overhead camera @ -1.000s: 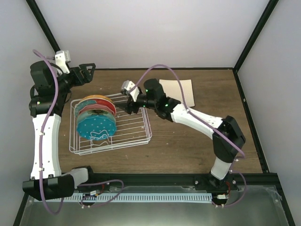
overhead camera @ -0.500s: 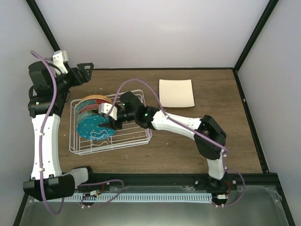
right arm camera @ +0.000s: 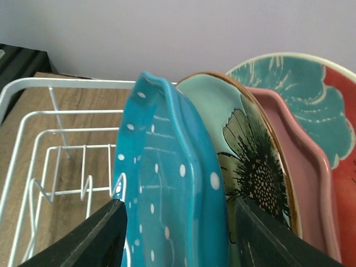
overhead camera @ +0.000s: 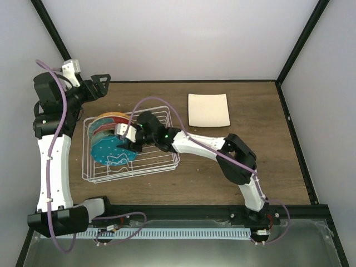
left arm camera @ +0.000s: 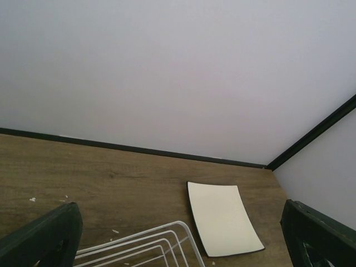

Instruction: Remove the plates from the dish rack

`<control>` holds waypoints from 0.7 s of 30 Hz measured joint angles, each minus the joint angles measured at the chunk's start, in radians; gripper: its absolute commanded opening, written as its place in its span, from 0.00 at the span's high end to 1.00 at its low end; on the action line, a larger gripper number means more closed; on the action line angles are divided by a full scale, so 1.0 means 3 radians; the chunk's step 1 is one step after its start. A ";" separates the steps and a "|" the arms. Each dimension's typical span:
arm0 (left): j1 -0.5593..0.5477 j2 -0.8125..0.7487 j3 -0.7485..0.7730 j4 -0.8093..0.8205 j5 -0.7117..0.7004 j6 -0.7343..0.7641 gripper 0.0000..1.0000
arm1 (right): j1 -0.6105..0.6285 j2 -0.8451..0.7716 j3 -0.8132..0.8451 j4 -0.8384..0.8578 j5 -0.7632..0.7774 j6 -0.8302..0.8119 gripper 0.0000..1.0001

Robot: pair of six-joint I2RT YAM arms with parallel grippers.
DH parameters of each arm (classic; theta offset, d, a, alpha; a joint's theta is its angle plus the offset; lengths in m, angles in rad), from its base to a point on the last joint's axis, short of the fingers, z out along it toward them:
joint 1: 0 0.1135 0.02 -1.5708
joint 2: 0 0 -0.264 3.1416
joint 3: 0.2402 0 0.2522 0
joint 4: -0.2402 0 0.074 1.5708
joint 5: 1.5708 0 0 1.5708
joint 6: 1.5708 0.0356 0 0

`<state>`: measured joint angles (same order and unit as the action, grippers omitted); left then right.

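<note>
Since a second ago I have swung the right gripper [overhead camera: 128, 146] down into the dish rack [overhead camera: 159, 151], and its jaws have narrowed.

In the top view, it sits left of centre against the teal dotted plate [overhead camera: 111, 151], the front one of the plates standing on edge in the rack's left half. The square cream mat [overhead camera: 208, 109] lies flat at upper right. The left gripper [overhead camera: 102, 84] hovers at upper left, clear of the rack.

In the left wrist view, its jaws are spread wide and hold nothing.

In the right wrist view, my jaws stand spread on either side of the teal plate's rim; I cannot tell whether they touch. Just behind it are the mint green flower plate [right arm camera: 253, 150], the pink plate [right arm camera: 292, 167] and the red-and-teal floral plate [right arm camera: 300, 83].

I judge the teal plate stiff, glazed, slippery and breakable, so I would take the top rim squarely and lift straight up.
</note>
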<state>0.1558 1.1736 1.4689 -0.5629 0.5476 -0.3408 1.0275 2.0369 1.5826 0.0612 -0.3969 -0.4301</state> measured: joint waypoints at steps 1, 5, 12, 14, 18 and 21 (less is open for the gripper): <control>0.0000 0.0000 0.0000 0.0000 0.0001 0.0000 0.00 | 0.0000 0.0025 0.0009 0.0003 0.0020 -0.0005 0.47; 0.0005 0.0006 0.0000 0.0000 0.0011 0.0000 0.00 | 0.0009 0.0100 0.0080 -0.0001 0.0118 -0.0037 0.58; 0.0005 0.0006 0.0000 0.0001 0.0022 0.0000 0.00 | 0.0057 0.0130 0.0146 -0.0013 0.0290 -0.0184 0.96; 0.0005 0.0006 0.0000 0.0001 0.0022 0.0000 0.00 | 0.0056 0.0140 0.0150 0.0009 0.0516 -0.0278 0.99; 0.0005 0.0006 0.0000 0.0003 0.0020 -0.0004 0.00 | 0.0100 0.0139 0.0178 -0.0043 0.0558 -0.0398 0.99; 0.0005 0.0006 0.0000 0.0003 0.0023 -0.0024 0.00 | 0.0128 0.0131 0.0219 -0.0132 0.0631 -0.0455 0.99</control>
<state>0.1574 1.1755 1.4689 -0.5621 0.5545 -0.3481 1.0660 2.0762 1.6482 0.0216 -0.2077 -0.5667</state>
